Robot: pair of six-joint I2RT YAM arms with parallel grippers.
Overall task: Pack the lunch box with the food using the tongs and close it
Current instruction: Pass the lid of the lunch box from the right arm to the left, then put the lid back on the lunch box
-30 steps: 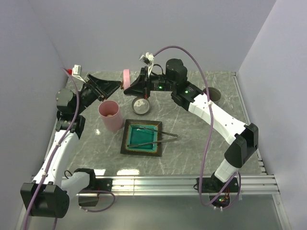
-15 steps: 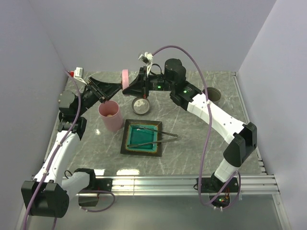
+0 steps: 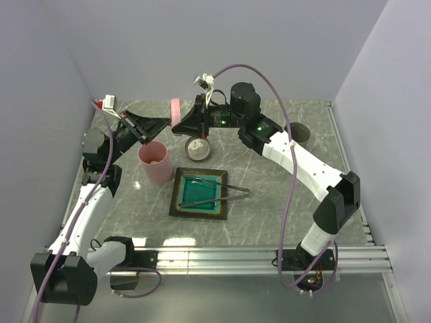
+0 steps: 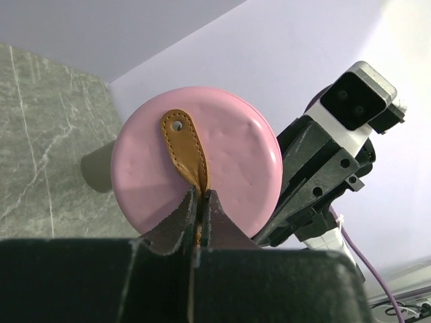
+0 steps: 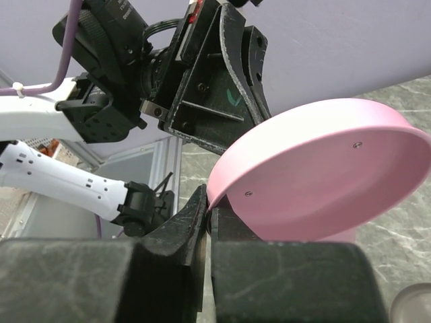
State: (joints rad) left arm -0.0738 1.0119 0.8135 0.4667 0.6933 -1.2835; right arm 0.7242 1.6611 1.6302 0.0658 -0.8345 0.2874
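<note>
While the pink lid [image 4: 236, 168] hangs in the air above the back of the desk [image 3: 269, 195], both arms have hold of it. The left end effector [image 4: 199, 202] is closed tight on the lid's brown strap handle [image 4: 185, 145]. The right end effector [image 5: 209, 210] pinches the lid's rim, its fingers almost together. The open pink lunch box [image 3: 156, 168] stands upright below, just left of a green plate [image 3: 174, 202] with the silver tongs [image 3: 239, 190] lying across it.
</note>
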